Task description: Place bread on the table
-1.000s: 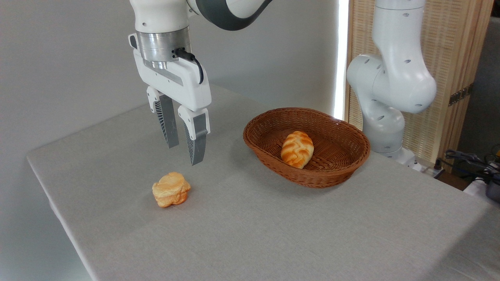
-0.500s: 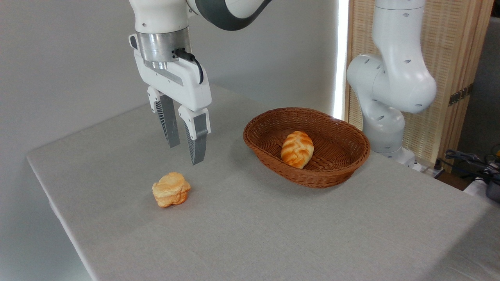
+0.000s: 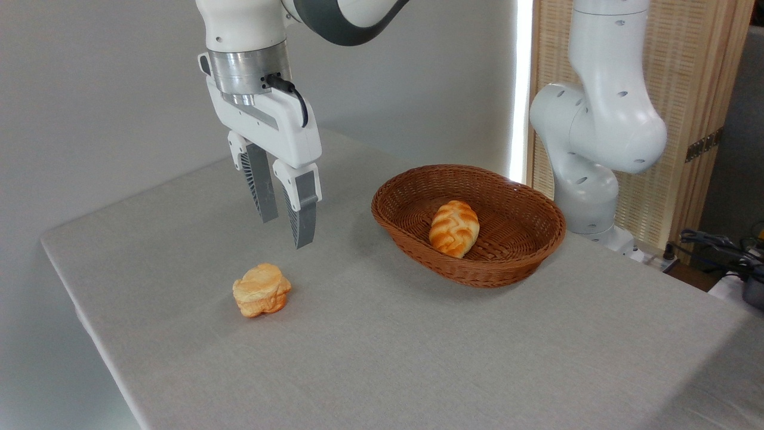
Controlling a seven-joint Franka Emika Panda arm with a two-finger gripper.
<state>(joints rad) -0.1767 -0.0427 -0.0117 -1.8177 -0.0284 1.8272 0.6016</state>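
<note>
Wicker basket [image 3: 537,239] right of centre holds the bread [image 3: 454,228], so your lift to the counter [image 3: 418,358] remains, while your claw [image 3: 286,232] hangs empty, fully open, upper left.

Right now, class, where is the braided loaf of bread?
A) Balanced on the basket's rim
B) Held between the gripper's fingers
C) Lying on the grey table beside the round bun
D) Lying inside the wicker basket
D: the bread lies on the floor of the wicker basket, while the gripper hangs open and empty above the table, nearer the round bun.
</note>
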